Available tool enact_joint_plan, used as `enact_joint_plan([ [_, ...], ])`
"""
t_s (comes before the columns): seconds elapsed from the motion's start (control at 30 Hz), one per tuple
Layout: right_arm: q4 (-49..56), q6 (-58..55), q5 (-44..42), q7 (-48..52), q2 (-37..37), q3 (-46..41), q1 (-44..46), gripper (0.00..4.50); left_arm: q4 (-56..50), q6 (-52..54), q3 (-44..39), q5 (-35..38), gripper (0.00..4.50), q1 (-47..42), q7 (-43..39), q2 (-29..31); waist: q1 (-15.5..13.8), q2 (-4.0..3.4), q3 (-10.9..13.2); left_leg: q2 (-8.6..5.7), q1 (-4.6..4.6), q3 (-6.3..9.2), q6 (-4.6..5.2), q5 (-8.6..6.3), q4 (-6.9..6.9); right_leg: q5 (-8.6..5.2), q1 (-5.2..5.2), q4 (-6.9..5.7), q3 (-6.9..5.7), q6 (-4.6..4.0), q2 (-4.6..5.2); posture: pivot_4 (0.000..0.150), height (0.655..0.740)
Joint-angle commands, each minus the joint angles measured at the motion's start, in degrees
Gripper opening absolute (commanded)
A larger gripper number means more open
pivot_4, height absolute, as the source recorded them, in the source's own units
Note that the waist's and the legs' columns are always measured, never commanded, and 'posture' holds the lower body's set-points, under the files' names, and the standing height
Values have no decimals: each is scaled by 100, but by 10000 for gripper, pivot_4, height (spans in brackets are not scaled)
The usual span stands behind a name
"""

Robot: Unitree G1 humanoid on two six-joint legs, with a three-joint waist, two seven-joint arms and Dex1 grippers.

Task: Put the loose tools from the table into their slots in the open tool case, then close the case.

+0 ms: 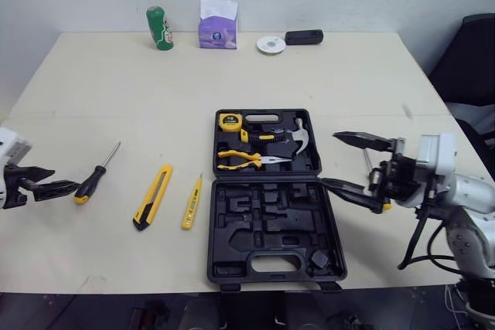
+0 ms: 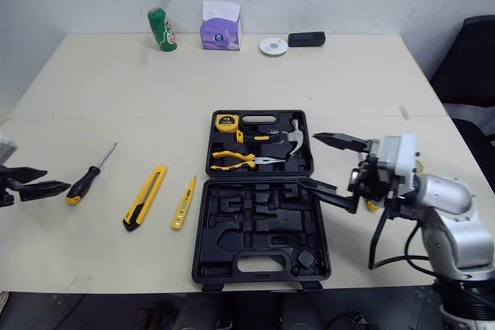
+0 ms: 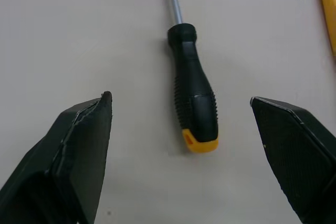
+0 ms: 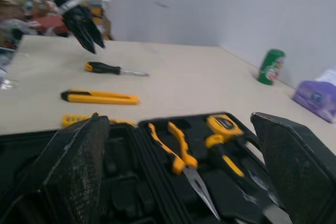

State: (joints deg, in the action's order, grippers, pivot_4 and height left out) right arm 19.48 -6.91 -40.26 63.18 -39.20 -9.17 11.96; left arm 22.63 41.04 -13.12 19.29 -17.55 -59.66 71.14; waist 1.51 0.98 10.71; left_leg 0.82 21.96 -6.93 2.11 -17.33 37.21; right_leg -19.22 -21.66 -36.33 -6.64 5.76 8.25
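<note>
if i close off-centre, the screwdriver rolls away

while the tool case point(image 1: 267, 226) lies open mid-table with its near slots bare, my right gripper point(image 1: 330, 158) hangs spread and empty beside its right edge; a careless swing could nudge it. my left gripper point(image 3: 179, 98) is spread either side of the screwdriver point(image 1: 94, 178) handle, not yet touching. that round handle may roll toward the utility knife point(image 1: 152, 196).

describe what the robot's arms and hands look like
Each hand has two black fingers, broad at the base, tapering to a point, with textured inner faces. The right hand sits on a white boxy wrist block; the right arm is rounded silver-grey, with black cables looping beneath. The left hand has a white wrist too.
</note>
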Motion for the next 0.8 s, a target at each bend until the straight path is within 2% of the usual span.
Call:
enact_joint_plan([
  [0.03,280,47,-99,97,45,5,150,44428,-155,-89,164,-181,44480,-226,-116,155,-2,0,0,0,10,1,2,1,5,1,-7,-1,-2,1,0,1500,7400],
  [0.13,333,74,16,197,35,153,271,44428,-281,-469,422,-394,44480,-112,-381,228,5,1,0,0,16,1,7,3,15,1,-9,-4,-4,2,-1,1500,7400],
  [0.27,494,66,35,127,144,298,196,44428,-146,-411,500,-431,44480,-242,-364,20,4,2,0,2,19,2,6,4,14,1,-14,-7,-5,2,-4,1500,7400],
  [0.63,350,381,345,327,269,469,-63,44428,132,-722,496,-750,44480,-129,86,-302,1,10,1,1,21,2,12,7,21,1,-16,-14,-4,2,-4,1500,7400],
  [0.8,269,390,374,243,314,415,-84,44428,10,-723,348,-674,44480,44,307,-472,-2,10,1,1,22,3,12,7,21,1,-15,-14,-4,2,-2,1500,7400],
])
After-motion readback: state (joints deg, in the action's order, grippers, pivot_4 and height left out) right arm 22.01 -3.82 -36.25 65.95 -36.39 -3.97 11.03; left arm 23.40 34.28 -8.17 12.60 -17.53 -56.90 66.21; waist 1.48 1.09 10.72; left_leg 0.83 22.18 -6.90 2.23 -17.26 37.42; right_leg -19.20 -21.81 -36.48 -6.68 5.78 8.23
